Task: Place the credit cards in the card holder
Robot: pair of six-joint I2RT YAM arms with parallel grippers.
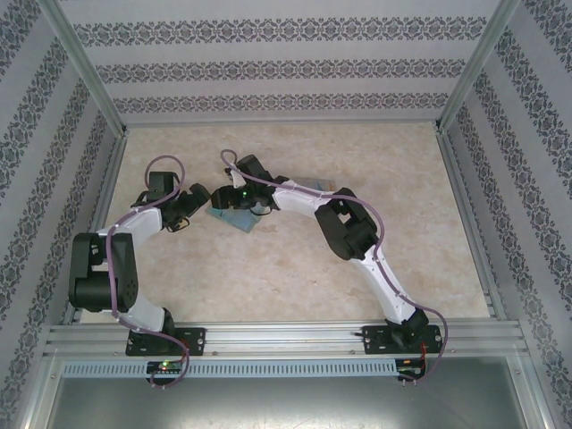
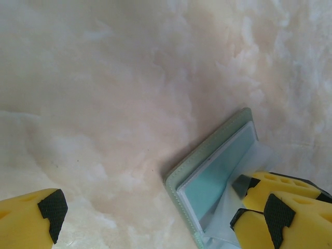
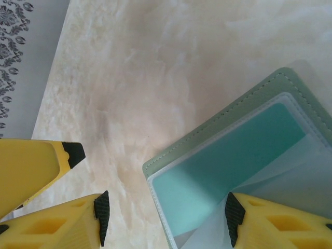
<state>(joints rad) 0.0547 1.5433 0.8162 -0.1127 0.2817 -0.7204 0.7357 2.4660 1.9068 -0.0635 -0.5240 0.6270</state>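
1. The card holder [image 1: 231,217] lies flat on the table [image 1: 295,268], left of centre and toward the far edge, between the two gripper heads.
2. In the top view the arms cover part of the holder, so its long axis cannot be read there.
3. In the left wrist view the card holder [image 2: 207,148] lies open, with its short edge running from lower left to upper right. One rounded corner points to the upper right.
4. A teal credit card [image 2: 218,174] sits inside it under a clear sleeve [image 2: 259,155], parallel to the holder's stitched edge.
5. The left gripper [image 2: 161,223] is spread wide and grips nothing. One finger is over bare table. The other is at the loose edge of the sleeve, and contact cannot be confirmed.
6. A finger of the right gripper [image 2: 259,187] lies just beside it on the same sleeve edge.
7. In the right wrist view the card holder's short edge also runs lower left to upper right, with the teal credit card [image 3: 228,161] aligned to it.
8. The right gripper [image 3: 166,223] is part open and clamps nothing. One finger is beside the holder's near corner, and the other is over the clear sleeve [image 3: 290,171].
9. In the top view the left gripper [image 1: 204,207] and right gripper [image 1: 239,204] face each other across the holder.
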